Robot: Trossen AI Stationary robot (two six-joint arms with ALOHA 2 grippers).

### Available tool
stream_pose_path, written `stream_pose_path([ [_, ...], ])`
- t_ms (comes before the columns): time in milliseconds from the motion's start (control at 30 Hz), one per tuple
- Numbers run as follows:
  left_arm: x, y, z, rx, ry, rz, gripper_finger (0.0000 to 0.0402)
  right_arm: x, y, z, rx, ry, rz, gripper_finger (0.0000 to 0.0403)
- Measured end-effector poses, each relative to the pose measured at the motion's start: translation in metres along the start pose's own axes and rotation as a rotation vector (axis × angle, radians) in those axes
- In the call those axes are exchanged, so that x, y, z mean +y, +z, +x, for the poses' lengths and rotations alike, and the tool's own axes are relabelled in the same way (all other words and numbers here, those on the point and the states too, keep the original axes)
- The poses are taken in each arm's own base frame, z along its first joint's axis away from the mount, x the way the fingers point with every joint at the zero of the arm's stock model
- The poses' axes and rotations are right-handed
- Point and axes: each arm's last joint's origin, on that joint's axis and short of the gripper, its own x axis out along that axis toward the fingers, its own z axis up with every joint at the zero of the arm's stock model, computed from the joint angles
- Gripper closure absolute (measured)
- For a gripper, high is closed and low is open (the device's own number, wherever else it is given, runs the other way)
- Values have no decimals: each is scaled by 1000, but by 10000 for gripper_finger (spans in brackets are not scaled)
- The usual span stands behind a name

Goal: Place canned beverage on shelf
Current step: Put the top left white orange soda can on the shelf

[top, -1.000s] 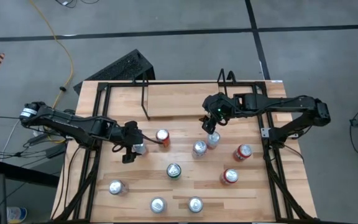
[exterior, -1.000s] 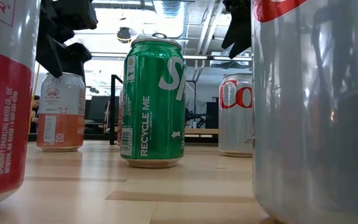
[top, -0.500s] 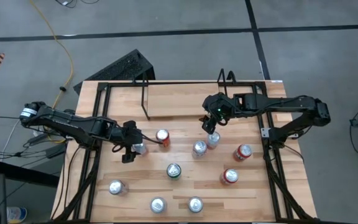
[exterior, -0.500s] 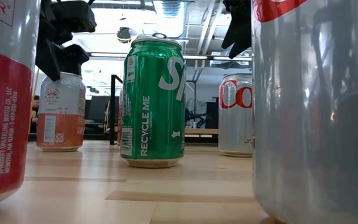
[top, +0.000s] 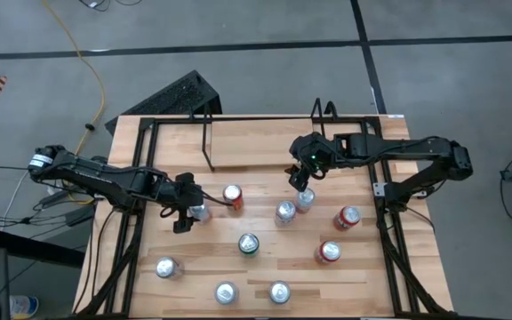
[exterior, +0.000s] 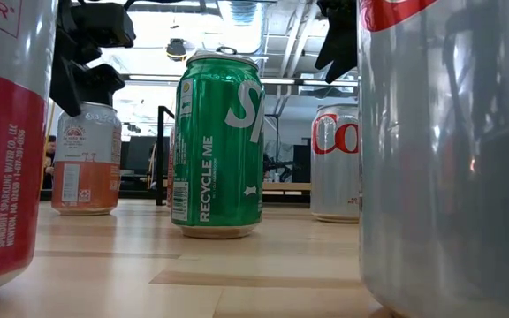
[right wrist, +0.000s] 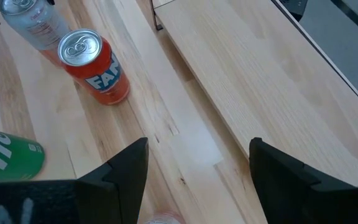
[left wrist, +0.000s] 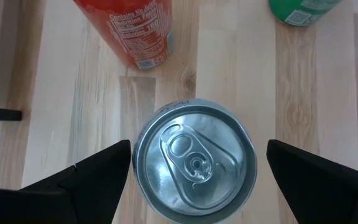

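Ten cans stand scattered on the wooden table point(top: 265, 133) as both arms hover over the upper row, almost exactly as a second ago. At left, the left gripper point(top: 183, 213) hangs directly above a silver can point(left wrist: 194, 167), its fingers point(left wrist: 86, 183) spread wide to either side of the lid and clear of it; it grips nothing. Since the earlier frame it has edged very slightly, seen in the low view as a small shift of its dark fingers point(exterior: 82, 75) against the pale orange-banded can point(exterior: 85, 159). Just beside the silver can stands an orange Fanta can point(top: 232, 196), upright and unmoved. Below it, mid-table, the green Sprite can point(top: 249, 244) keeps its place.

Toward the right, the right gripper point(top: 299, 178) hovers still, open and empty, at the top edge of another silver can point(top: 305, 199), with a second silver can point(top: 284, 212) close by. Two red cans point(top: 346, 218) sit farther right.

The shelf point(top: 265, 142), a low black wire rack with a light wood floor, stands along the table's far edge between the arms, holding no cans.
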Motion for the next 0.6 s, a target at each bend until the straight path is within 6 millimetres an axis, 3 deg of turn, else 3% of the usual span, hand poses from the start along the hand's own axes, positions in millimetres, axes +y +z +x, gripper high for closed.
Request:
stream_pose_path([
  [400, -1, 0, 0, 7, -26, -7, 131, 0, 0, 0, 0, 0, -1, 145],
  [600, 0, 0, 0, -6, 16, -180, 142, 0, 0, 0, 0, 0, 12, 145],
])
